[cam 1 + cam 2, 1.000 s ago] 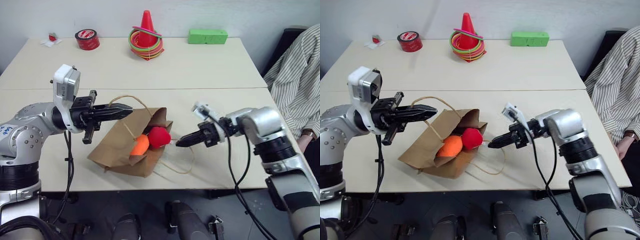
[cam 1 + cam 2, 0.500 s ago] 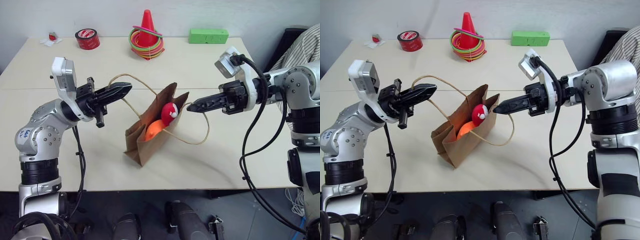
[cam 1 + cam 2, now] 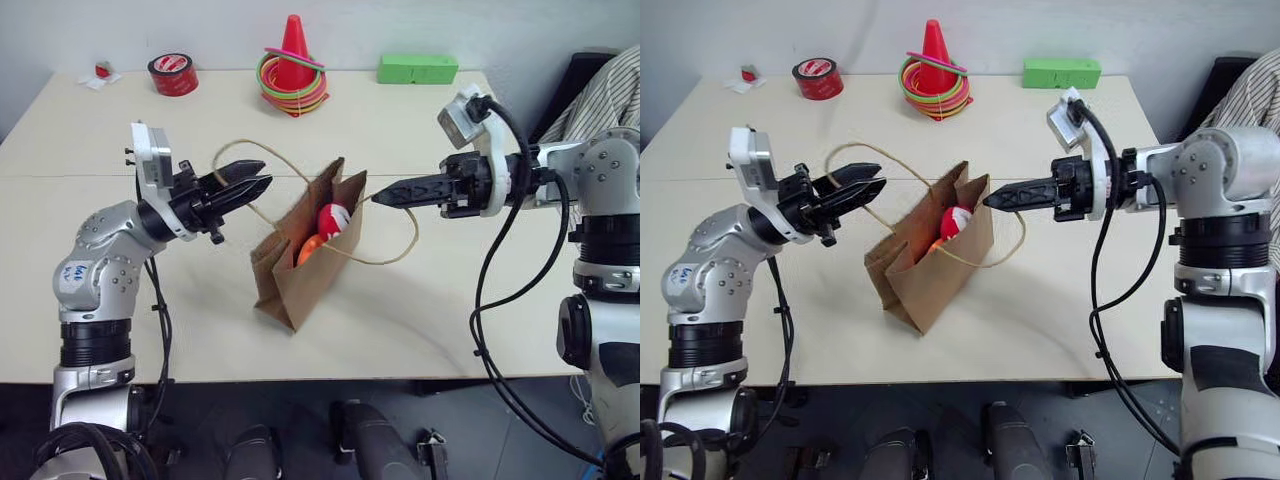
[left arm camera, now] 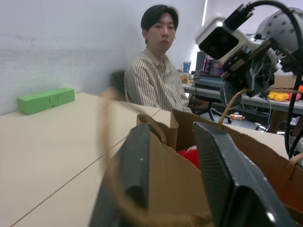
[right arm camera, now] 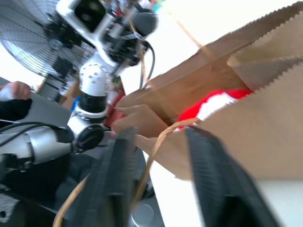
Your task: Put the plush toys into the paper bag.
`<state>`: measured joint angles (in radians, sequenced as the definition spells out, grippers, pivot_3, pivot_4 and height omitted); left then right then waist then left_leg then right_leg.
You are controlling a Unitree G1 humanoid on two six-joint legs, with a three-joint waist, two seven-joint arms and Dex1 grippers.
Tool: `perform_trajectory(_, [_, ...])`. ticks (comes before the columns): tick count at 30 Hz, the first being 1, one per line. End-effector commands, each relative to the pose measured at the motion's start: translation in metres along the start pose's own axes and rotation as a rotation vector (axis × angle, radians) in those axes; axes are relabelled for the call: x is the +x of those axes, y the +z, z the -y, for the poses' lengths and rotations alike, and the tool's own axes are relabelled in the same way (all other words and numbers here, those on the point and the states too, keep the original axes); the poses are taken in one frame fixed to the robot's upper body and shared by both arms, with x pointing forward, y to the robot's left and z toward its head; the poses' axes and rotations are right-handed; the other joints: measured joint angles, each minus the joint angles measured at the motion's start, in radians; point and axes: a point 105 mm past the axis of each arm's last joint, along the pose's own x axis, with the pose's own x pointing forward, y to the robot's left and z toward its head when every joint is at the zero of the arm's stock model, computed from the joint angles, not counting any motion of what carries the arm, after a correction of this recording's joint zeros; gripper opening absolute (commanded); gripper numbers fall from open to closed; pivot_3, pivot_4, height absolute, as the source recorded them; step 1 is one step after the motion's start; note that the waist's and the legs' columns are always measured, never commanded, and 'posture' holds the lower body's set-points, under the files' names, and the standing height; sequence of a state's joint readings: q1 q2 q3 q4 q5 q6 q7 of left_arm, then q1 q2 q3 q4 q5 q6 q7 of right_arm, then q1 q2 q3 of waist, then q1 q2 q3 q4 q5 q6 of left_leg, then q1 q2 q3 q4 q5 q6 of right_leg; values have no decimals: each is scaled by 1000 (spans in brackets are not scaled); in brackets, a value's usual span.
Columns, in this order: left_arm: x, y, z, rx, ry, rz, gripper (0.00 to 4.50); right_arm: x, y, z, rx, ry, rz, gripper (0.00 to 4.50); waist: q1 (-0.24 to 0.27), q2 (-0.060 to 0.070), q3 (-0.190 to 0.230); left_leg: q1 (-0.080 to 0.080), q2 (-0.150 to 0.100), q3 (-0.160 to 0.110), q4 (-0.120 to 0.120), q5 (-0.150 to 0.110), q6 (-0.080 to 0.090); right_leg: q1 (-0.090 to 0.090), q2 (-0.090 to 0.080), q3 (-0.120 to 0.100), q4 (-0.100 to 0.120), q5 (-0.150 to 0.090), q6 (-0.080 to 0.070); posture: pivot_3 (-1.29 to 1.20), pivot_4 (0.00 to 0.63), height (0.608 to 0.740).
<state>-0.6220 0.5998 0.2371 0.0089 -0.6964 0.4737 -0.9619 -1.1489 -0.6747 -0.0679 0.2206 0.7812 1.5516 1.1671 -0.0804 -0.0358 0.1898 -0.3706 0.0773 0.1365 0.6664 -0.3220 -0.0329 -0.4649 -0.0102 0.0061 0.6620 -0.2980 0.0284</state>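
Two grippers flank a paper bag upright mid-table, Santa and orange toy inside, left gripper and right gripper parted with cord handles between fingers, wrist view shows a seated person, bare table around.

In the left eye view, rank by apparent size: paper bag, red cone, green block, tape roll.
1. Paper bag, clearly largest, though it is also nearest the camera.
2. Red cone.
3. Green block, close to the cone, so this pair is unsure.
4. Tape roll, smallest.
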Motion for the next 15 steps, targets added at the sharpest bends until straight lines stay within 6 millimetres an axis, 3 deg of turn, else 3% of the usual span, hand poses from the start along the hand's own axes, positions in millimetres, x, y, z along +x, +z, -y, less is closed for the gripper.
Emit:
perform_trajectory(1, [-12, 15, 4, 51, -17, -13, 2799, -14, 8, -23, -76, 77, 43, 3086, 0, 0, 0, 0, 0, 0, 0, 0, 0, 0, 0, 0, 0, 0, 0, 0, 150, 740])
perform_trajectory(5, [-32, 14, 11, 35, -46, -125, 4060, -30, 9, -26, -94, 83, 77, 4490, -2, 0, 0, 0, 0, 0, 0, 0, 0, 0, 0, 0, -1, 0, 0, 0, 150, 740])
perform_trajectory(7, [-43, 15, 12, 42, -36, -170, 4459, -37, 12, -25, -123, 80, 120, 4500, -2, 0, 0, 0, 0, 1, 0, 0, 1, 0, 0, 0, -1, 0, 0, 0, 150, 740])
perform_trajectory(11, [-70, 11, 6, 59, 29, -267, 4459, -52, 12, -8, -234, -17, 211, 4500, 0, 0, 0, 1, 0, 0, 0, 0, 1, 1, 0, 0, -1, 0, 0, 0, 150, 740])
perform_trajectory(13, [-92, -3, 7, 39, 67, -357, 4459, -62, -10, 15, -271, -123, 182, 4500, 0, -1, -1, 1, 0, 0, -1, 0, 1, 1, 0, 0, -2, 0, 0, 0, 150, 740])
perform_trajectory(15, [-102, -12, 25, -8, 40, -399, 4500, -61, -52, 40, -435, -225, 49, 4108, 2, -1, -1, 0, 0, 1, -3, -1, 1, 1, 0, 0, -4, 0, 0, 0, 150, 740])
